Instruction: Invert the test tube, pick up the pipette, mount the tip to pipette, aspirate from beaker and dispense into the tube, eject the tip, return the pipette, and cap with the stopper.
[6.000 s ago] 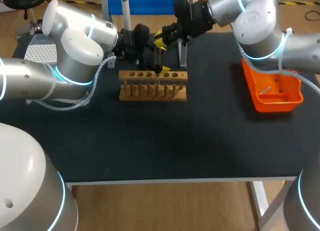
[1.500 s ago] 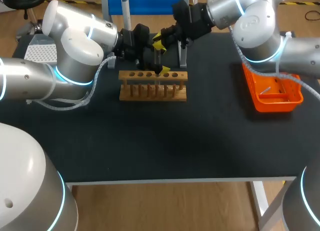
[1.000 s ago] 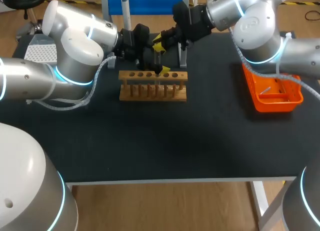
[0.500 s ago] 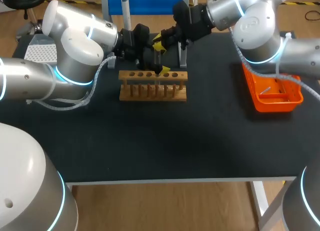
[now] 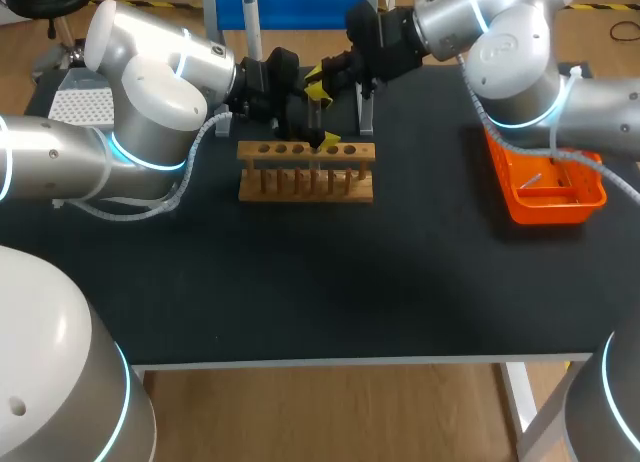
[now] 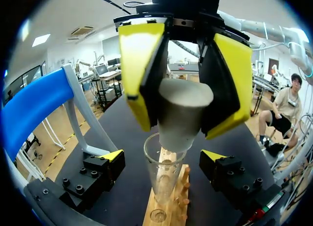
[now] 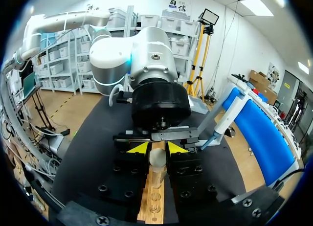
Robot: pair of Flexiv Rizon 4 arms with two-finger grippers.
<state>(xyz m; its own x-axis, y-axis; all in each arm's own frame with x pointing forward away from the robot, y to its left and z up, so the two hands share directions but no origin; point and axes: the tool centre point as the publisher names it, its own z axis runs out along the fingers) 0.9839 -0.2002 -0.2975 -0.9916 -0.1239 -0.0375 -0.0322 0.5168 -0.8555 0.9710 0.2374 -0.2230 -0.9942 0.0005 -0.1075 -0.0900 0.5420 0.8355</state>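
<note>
Plainly the right fingers point(image 7: 177, 147) gripped the stopper point(image 6: 182, 116) just over the mouth of the test tube point(image 6: 161, 187) above the rack point(image 5: 305, 182); the left fingers point(image 6: 113, 156) stood open. An off-axis push might crack the tube

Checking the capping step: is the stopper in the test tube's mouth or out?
Out: the stopper has its narrow end over the test tube's rim, the rest held by the right gripper.

- In the head view, the left gripper point(image 5: 324, 139) and right gripper point(image 5: 318, 81) largely hide the test tube point(image 6: 164, 179) and stopper point(image 6: 181, 114) above the rack point(image 5: 305, 174).
- The right arm point(image 5: 520, 52) covers the orange tray's point(image 5: 560, 200) far end.
</note>
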